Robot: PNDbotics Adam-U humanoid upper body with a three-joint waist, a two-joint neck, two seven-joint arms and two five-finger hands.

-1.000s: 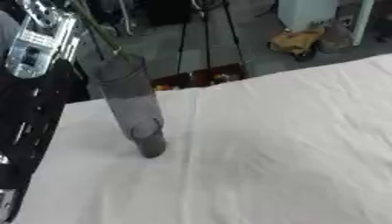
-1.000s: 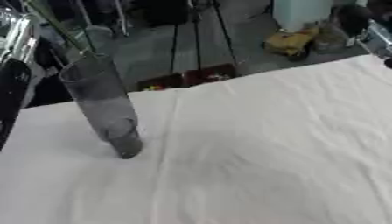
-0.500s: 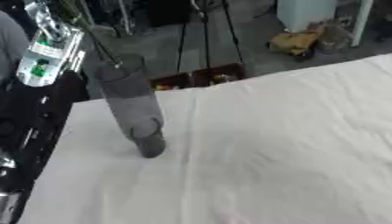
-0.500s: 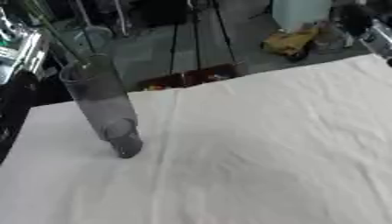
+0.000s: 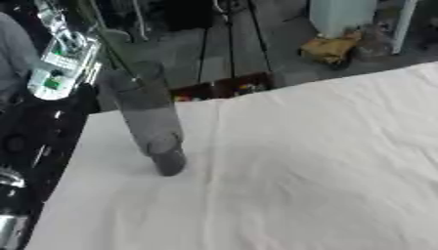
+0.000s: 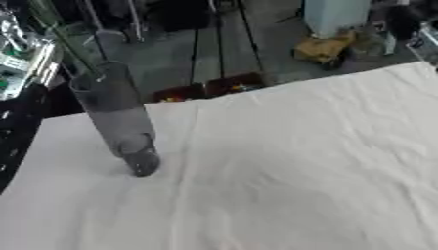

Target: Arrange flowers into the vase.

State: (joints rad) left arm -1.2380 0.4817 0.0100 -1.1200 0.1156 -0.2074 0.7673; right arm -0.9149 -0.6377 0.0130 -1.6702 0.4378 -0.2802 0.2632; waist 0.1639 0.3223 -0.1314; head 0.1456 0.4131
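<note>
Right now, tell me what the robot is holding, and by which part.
It cannot be told. A green stem stands in the vase and runs out past the top edge. No hand shows on it; the left arm and part of the right arm are visible.

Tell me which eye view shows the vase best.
The right eye view: the vase stands whole on the white cloth, rim to base, with green stems rising from its mouth. The left eye view also shows it whole, but its rim blends into the dark floor behind it.
</note>
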